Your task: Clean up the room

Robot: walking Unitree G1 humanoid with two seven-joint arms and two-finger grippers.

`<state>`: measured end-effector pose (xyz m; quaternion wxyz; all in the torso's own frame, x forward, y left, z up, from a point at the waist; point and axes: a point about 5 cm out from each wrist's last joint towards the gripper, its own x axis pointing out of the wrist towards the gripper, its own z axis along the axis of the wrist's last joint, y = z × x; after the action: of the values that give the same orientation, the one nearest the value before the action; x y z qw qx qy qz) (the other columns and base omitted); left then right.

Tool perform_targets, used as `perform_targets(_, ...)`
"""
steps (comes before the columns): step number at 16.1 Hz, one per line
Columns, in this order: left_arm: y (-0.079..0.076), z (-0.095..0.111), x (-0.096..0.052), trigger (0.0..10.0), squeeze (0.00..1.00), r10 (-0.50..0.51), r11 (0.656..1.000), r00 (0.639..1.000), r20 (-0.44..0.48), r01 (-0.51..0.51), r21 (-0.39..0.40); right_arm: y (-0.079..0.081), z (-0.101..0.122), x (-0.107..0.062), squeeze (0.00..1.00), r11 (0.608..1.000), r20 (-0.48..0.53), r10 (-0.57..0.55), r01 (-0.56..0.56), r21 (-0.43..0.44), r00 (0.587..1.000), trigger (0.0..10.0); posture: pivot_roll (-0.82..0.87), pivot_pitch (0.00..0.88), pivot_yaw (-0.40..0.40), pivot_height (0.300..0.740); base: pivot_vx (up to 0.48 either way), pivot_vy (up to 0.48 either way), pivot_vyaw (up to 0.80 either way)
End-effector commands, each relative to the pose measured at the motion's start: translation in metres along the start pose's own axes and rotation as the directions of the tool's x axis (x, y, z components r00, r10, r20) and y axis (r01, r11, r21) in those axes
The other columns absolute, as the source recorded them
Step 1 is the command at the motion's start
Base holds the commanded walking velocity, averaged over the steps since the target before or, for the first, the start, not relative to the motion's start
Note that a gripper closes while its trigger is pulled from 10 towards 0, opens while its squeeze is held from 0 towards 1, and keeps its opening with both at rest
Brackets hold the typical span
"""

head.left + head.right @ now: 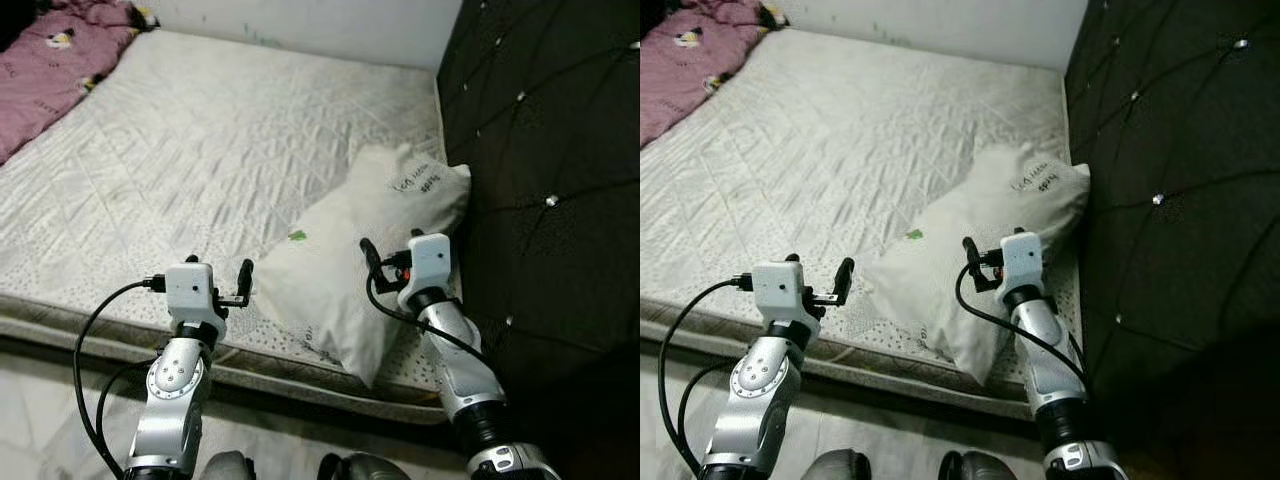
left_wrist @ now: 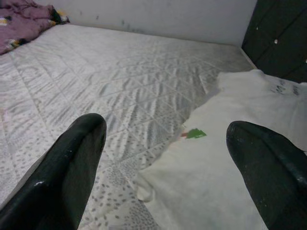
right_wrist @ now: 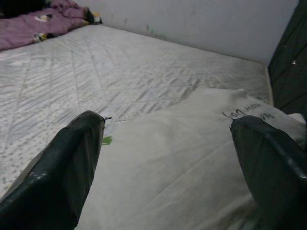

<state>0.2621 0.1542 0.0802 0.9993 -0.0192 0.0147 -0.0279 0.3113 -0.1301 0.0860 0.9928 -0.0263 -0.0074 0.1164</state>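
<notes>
A white pillow [image 1: 345,265] with black writing and a small green tag lies slantwise on the bare quilted mattress [image 1: 200,150], its far end against the black headboard. My left gripper [image 1: 218,272] hovers open over the mattress's near edge, just left of the pillow's near corner; in the left wrist view its fingers [image 2: 72,167] stand wide apart with the pillow [image 2: 230,182] ahead. Over the pillow's right half my right gripper [image 1: 390,250] is open; its wrist view shows the pillow [image 3: 177,163] between and beyond the two fingers [image 3: 62,172]. Neither gripper holds anything.
A purple blanket [image 1: 50,60] is bunched at the mattress's far left corner. The black tufted headboard [image 1: 550,150] rises along the right side. A pale wall [image 1: 320,25] runs behind the bed. Light floor [image 1: 40,420] shows below the mattress's near edge.
</notes>
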Motion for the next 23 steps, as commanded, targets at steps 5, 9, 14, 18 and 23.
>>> perform_targets(5, 0.018, -0.003, -0.001, 10.0, 0.0, 0.092, 0.996, 0.996, -0.011, -0.091, 0.017, -0.008, 0.001, -0.003, 0.0, 0.999, 0.011, -0.046, 0.046, 0.016, 0.999, 10.0, 0.05, 0.066, -0.023, 0.74, 0.0, 0.0, -0.64)
perform_targets(9, 0.017, -0.005, 0.004, 10.0, 0.0, 0.079, 0.997, 0.997, -0.016, -0.078, 0.014, -0.016, -0.005, -0.014, 0.0, 0.994, 0.004, -0.103, 0.102, 0.025, 0.995, 10.0, 0.04, 0.017, 0.017, 0.74, 0.0, 0.0, -0.47)
perform_targets(14, 0.017, -0.006, 0.013, 10.0, 0.0, 0.079, 0.997, 0.997, -0.018, -0.079, -0.008, -0.021, -0.008, -0.026, 0.0, 0.99, 0.004, -0.138, 0.137, 0.018, 0.99, 10.0, -0.01, 0.002, 0.033, 0.74, 0.0, 0.0, -0.58)
perform_targets(18, 0.013, -0.013, 0.004, 10.0, 0.0, 0.045, 0.999, 0.998, -0.046, -0.046, -0.018, -0.009, -0.012, -0.029, 0.0, 0.994, -0.016, -0.102, 0.102, 0.026, 0.995, 10.0, 0.0, 0.018, 0.033, 0.74, 0.0, 0.0, 0.0)
perform_targets(23, 0.01, -0.009, 0.015, 10.0, 0.0, -0.007, 1.0, 0.999, -0.04, 0.007, -0.006, -0.009, -0.007, -0.023, 0.0, 0.986, 0.015, -0.157, 0.156, 0.054, 0.987, 10.0, -0.01, 0.0, 0.1, 0.74, 0.0, 0.0, 0.0)
